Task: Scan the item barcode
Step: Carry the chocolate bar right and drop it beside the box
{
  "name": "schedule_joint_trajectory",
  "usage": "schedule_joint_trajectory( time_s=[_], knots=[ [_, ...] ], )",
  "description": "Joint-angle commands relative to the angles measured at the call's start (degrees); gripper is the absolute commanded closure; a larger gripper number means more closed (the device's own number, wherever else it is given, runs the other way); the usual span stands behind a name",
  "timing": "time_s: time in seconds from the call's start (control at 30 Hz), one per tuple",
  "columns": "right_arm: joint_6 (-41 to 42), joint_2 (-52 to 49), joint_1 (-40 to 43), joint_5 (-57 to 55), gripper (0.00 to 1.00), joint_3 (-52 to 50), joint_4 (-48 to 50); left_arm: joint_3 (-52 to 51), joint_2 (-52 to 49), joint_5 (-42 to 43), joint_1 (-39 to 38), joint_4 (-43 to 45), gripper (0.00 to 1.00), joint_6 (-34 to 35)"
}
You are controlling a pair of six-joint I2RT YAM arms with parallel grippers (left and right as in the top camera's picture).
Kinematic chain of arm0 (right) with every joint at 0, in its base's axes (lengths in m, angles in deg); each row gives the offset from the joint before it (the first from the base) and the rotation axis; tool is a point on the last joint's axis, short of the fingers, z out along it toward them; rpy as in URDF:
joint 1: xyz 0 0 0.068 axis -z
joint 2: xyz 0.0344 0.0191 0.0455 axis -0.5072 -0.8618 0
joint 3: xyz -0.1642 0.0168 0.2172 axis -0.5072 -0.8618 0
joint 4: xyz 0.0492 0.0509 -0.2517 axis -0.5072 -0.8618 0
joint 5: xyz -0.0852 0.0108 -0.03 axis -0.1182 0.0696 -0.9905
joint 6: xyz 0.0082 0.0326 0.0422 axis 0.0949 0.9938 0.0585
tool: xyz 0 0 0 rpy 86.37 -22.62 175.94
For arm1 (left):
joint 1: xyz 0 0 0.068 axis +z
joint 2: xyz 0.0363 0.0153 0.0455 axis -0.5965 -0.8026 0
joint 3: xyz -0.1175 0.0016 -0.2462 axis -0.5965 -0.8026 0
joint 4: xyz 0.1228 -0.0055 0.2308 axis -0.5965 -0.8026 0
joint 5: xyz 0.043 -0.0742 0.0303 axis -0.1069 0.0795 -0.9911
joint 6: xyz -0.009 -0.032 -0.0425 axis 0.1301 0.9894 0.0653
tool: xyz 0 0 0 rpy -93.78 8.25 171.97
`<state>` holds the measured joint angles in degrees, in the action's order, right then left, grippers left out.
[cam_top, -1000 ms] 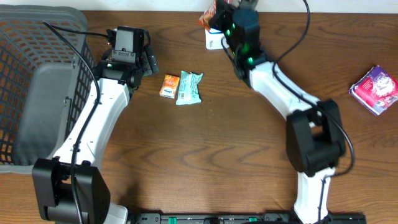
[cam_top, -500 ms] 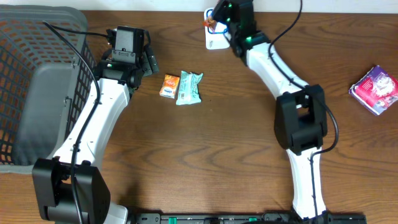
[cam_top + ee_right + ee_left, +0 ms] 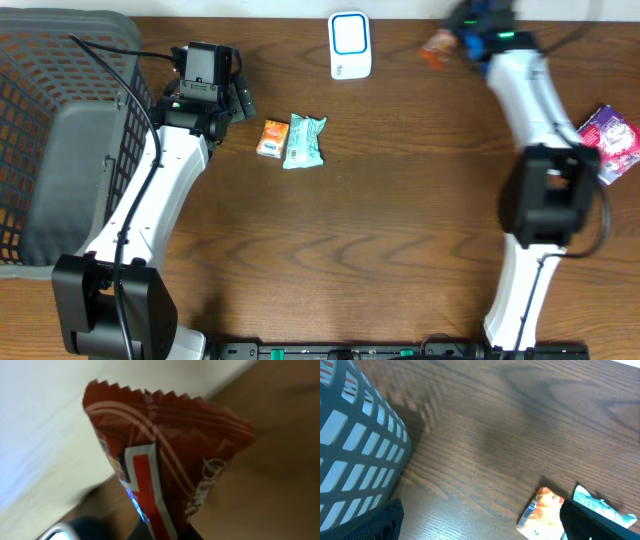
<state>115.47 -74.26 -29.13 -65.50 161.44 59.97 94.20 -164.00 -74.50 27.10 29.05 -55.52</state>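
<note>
Overhead view of a brown wooden table (image 3: pixel 330 230) with two white robot arms. At nine to ten o'clock sat a dark plastic-mesh basket (image 3: pixel 60 130). Beside it, the left arm reached toward eleven o'clock, and its left gripper (image 3: pixel 480 512) hung wide open and empty above the wood. Its wrist camera showed one dark finger (image 3: pixel 375 522) in the lower left corner and the other in the lower right. Just right of that claw, near the table's middle, lay a small orange packet (image 3: pixel 272 138) and a teal wrapper (image 3: pixel 303 141), side by side and touching. At twelve o'clock, against the far edge, a white barcode scanner (image 3: pixel 350 45) lay flat. At one o'clock, well right of the scanner, the blurred right gripper (image 3: pixel 452 40) was clamped on a red snack packet (image 3: pixel 437 48), held off the table. The right wrist camera showed the packet's zigzag crimped end pointing up. At three o'clock lay a purple packet (image 3: pixel 605 143), near the table's right edge.
</note>
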Motion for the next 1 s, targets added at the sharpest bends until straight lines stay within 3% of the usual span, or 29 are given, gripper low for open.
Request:
schedule_joint_trajectory(
  time_s=[0.0,0.23,0.47,0.97],
  knots=[
    [0.07,4.26,6.97,-0.44,0.99,1.49,-7.3,-0.04,-0.11,-0.33,0.24,0.04,0.01,0.5],
    [0.04,2.8,17.09,-3.63,0.99,0.87,-21.35,-0.04,-0.11,-0.35,0.24,0.04,0.01,0.5],
    [-3.76,2.69,24.57,-3.37,0.99,-0.04,-21.53,-0.04,-0.11,-0.33,0.24,0.04,0.01,0.5],
    [-5.29,-3.72,24.06,-2.14,0.91,-0.31,-19.02,-0.04,-0.11,-0.33,0.24,0.04,0.01,0.5]
  ],
)
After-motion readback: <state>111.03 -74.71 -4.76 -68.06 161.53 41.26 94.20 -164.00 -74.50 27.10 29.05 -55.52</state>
